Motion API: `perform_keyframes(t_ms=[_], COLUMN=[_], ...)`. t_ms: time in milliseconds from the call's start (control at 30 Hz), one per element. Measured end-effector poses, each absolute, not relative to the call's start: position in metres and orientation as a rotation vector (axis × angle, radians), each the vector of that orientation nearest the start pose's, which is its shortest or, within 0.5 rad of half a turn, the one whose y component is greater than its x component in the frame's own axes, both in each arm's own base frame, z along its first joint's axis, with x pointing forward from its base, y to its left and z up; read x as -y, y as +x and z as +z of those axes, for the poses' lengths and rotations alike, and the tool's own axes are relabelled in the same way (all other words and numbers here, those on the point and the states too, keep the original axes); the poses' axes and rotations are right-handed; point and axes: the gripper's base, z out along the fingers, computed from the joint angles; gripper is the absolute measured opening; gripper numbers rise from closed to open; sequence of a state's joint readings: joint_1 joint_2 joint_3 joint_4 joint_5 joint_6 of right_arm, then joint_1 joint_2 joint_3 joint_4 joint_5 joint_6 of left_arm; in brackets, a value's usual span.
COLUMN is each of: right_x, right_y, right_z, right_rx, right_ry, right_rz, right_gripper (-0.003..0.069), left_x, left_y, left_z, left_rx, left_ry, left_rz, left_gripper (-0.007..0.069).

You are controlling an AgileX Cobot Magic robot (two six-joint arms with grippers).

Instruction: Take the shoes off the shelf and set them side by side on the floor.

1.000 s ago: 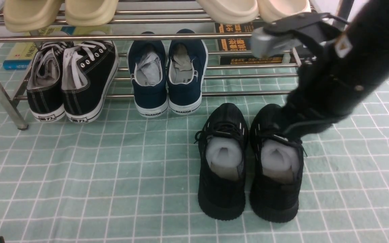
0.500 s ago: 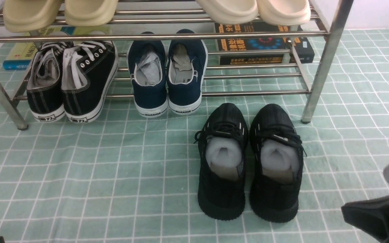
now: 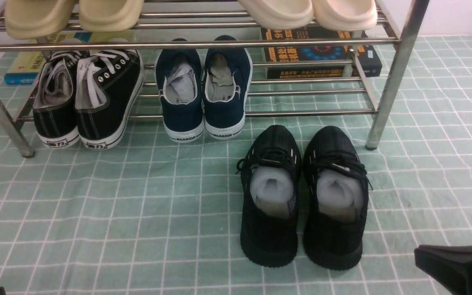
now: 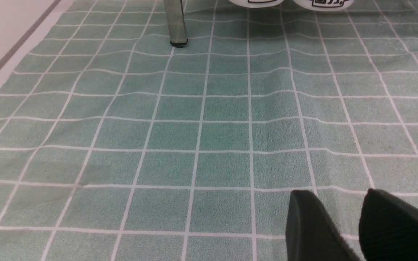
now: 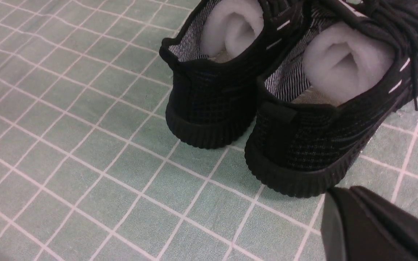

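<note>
Black knit sneakers (image 3: pixel 301 196) down on the floor (image 3: pixel 117 225), side by side!

They sit ahead of your shelf (image 3: pixel 309 112), toes at twelve o'clock. Your right gripper (image 3: pixel 418 252), at four o'clock, is closed and empty; your left gripper (image 4: pixel 334 192) shows a narrow gap between its fingers.

Behind the rack, I observe a pale, plain wall (image 3: pixel 461 16) meeting a lightly wrinkled, pale green floor covering (image 3: pixel 96 229) marked with white grid lines; lighting is even, shadows soft.
</note>
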State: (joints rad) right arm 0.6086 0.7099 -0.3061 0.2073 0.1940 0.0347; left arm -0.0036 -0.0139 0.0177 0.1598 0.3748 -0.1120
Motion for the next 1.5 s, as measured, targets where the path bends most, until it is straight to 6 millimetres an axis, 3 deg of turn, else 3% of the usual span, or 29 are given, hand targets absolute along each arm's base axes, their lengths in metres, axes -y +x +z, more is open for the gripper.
perform_keyframes(t_ms=[500, 700, 800, 900, 1133, 1500], right_x=[-0.080, -0.070, -0.055, -0.035, -0.015, -0.004], right_y=[0.109, 0.095, 0.083, 0.070, 0.057, 0.052], right_z=[0.235, 0.236, 0.232, 0.221, 0.195, 0.174], right_rx=[-2.084, -2.008, -1.931, -1.839, -1.737, -1.863], right_ry=[-0.416, -0.398, -0.350, -0.255, -0.077, 0.080], right_rz=[0.553, 0.576, 0.553, 0.456, 0.293, 0.130], right_gripper=[0.0018, 0.0023, 0.0024, 0.0029, 0.0039, 0.0052], left_x=[-0.005, -0.005, -0.005, -0.005, -0.005, -0.005], left_y=[0.052, 0.052, 0.052, 0.052, 0.052, 0.052], left_z=[0.175, 0.175, 0.175, 0.175, 0.175, 0.175], left_rx=[-1.858, -1.858, -1.858, -1.858, -1.858, -1.858], left_ry=[-0.003, -0.003, -0.003, -0.003, -0.003, -0.003], left_rz=[0.077, 0.077, 0.077, 0.077, 0.077, 0.077], left_gripper=[0.0242, 0.0242, 0.0242, 0.0242, 0.0242, 0.0242])
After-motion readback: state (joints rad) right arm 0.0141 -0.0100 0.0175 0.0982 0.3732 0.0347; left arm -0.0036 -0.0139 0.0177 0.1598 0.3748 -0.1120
